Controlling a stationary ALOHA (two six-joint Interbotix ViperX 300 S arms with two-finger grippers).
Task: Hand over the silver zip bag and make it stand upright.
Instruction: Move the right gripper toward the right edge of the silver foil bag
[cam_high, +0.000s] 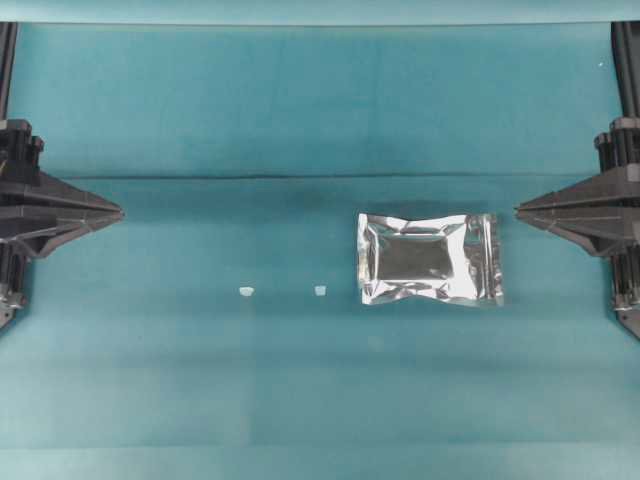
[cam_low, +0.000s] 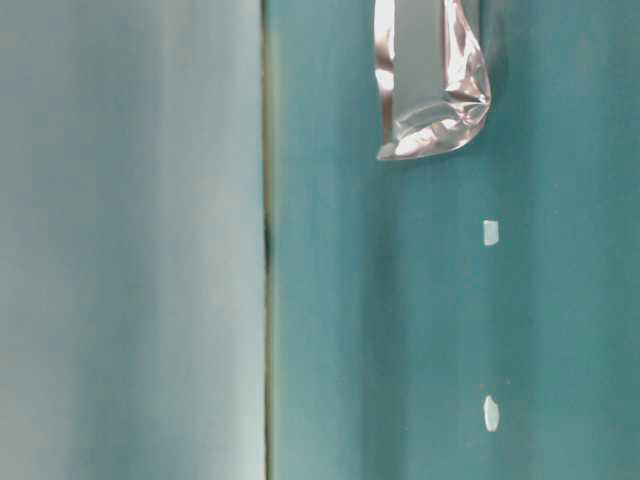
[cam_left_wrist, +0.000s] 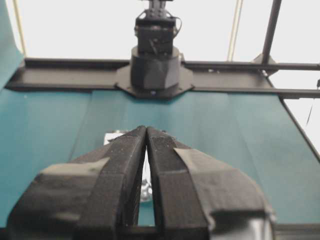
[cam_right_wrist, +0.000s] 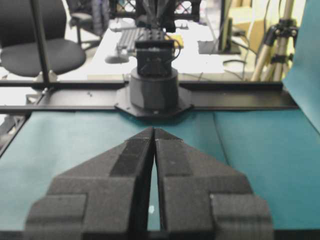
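The silver zip bag lies flat on the teal table, right of centre in the overhead view. Its end shows at the top of the table-level view. In the left wrist view a sliver of it shows through the gap behind the fingers. My left gripper is shut and empty at the far left edge, well away from the bag. It also shows in the left wrist view. My right gripper is shut and empty, just right of the bag and apart from it. It also shows in the right wrist view.
Two tiny white bits lie on the cloth left of the bag; they also show in the table-level view. A fold line crosses the cloth. The opposite arm's base stands at the table's far end.
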